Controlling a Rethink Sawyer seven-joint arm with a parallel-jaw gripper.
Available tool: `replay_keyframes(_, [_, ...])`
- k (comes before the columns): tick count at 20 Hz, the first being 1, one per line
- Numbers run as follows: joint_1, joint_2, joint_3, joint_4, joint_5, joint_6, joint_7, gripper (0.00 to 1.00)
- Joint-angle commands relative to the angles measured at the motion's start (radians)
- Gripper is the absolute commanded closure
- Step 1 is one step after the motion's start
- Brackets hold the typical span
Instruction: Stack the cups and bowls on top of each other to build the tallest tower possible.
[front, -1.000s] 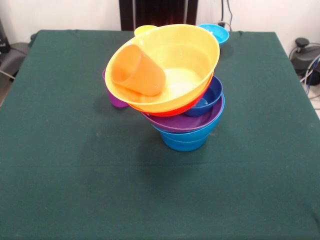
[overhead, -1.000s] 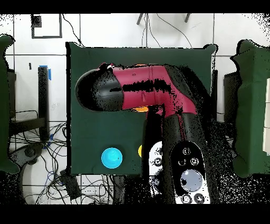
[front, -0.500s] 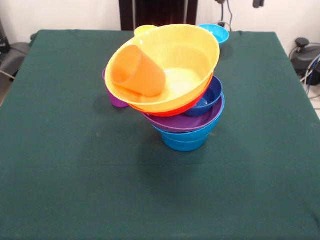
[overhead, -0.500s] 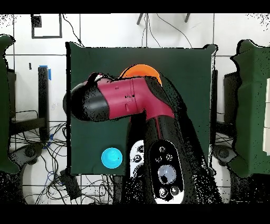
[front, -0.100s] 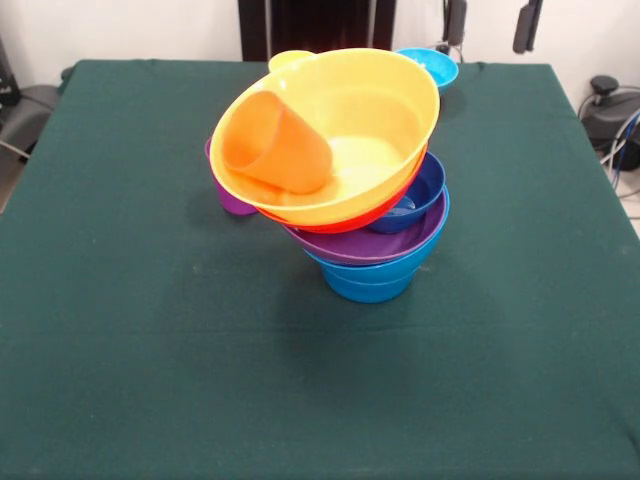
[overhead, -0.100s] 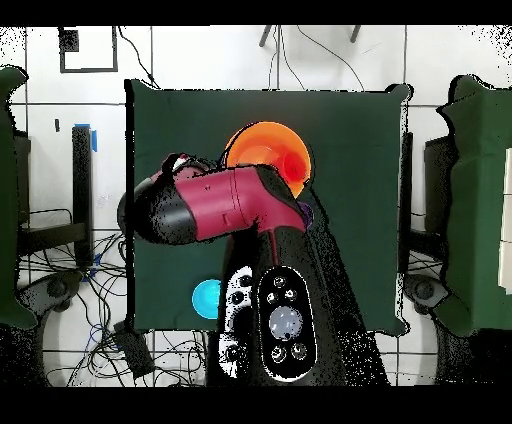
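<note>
Claw (front, -0.100s: 489, 24): we see its two dark fingertips (front, -0.100s: 456, 20) hanging apart at the top edge of the front view, holding nothing. Half a second ago both tips just showed there, slightly farther left; a second ago none did. We read no writing or brand on any object.

Tower (front, -0.100s: 355, 200): it stands near the middle of the green table (front, -0.100s: 120, 330), below and to the left of the claw and well apart from it. From the base up we count a blue bowl (front, -0.100s: 367, 283), a purple bowl (front, -0.100s: 370, 244), a dark blue bowl (front, -0.100s: 415, 195), a red bowl (front, -0.100s: 345, 222) showing only as a rim, and a tilted yellow bowl (front, -0.100s: 370, 130). An orange cup (front, -0.100s: 275, 145) lies on its side inside the yellow bowl. The tower is unchanged across the frames.

Behind the tower we see a purple cup (front, -0.100s: 228, 198) at its left, a yellow edge (front, -0.100s: 288, 59) we cannot identify, and a cyan bowl (front, -0.100s: 432, 65) just left of the claw.

From overhead, the arm (overhead, -0.100s: 215, 205) has swung aside, uncovering the top of the tower.
</note>
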Motion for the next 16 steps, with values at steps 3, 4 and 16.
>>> replay_keyframes(3, [0.07,0.125,-0.12,0.1,0.005,-0.091,0.207,0.0])
replay_keyframes(4, [0.077,0.129,-0.13,0.105,0.013,-0.091,0.207,0.0])
replay_keyframes(16, [0.123,0.147,-0.17,0.157,0.116,-0.116,0.188,0.0])
